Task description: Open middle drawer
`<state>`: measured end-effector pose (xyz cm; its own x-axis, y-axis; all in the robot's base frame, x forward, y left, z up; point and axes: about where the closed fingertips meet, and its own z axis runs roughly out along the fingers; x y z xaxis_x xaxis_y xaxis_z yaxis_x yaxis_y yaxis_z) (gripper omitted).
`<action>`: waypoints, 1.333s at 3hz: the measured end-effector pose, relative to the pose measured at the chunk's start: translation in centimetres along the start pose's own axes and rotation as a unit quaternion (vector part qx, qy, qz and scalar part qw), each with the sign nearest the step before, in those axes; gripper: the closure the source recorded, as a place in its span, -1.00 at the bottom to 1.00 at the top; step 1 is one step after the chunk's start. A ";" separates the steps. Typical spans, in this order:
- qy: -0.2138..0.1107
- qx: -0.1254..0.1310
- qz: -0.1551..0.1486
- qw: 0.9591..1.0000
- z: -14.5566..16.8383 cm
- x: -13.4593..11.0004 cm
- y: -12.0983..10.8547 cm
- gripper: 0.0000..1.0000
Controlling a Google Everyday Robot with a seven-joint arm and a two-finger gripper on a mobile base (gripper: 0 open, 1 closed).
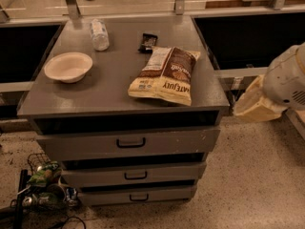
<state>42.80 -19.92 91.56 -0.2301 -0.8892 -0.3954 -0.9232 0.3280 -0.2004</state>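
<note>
The cream-coloured claw [254, 106], its grip impossible to tell, hangs at the frame's right edge, well apart from the low grey middle drawer [167, 172] at lower centre, and might catch the taller grey top drawer [186, 141] instead.

arm [286, 75]: white rounded shell, slotted vent | tool [255, 105]: cream wedge shape, at far right
</note>
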 end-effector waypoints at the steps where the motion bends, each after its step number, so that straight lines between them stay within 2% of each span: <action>1: -0.019 -0.031 -0.003 0.999 5.4 -1.2 0.2 1.00; 2: -0.019 -0.031 -0.003 0.999 5.4 -1.2 0.2 1.00; 3: -0.040 -0.048 0.012 0.998 5.8 -0.5 1.5 1.00; 4: -0.072 -0.075 0.036 0.994 8.8 1.5 3.9 1.00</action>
<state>41.54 -17.13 82.35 -0.2610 -0.8069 -0.5298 -0.9440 0.3282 -0.0347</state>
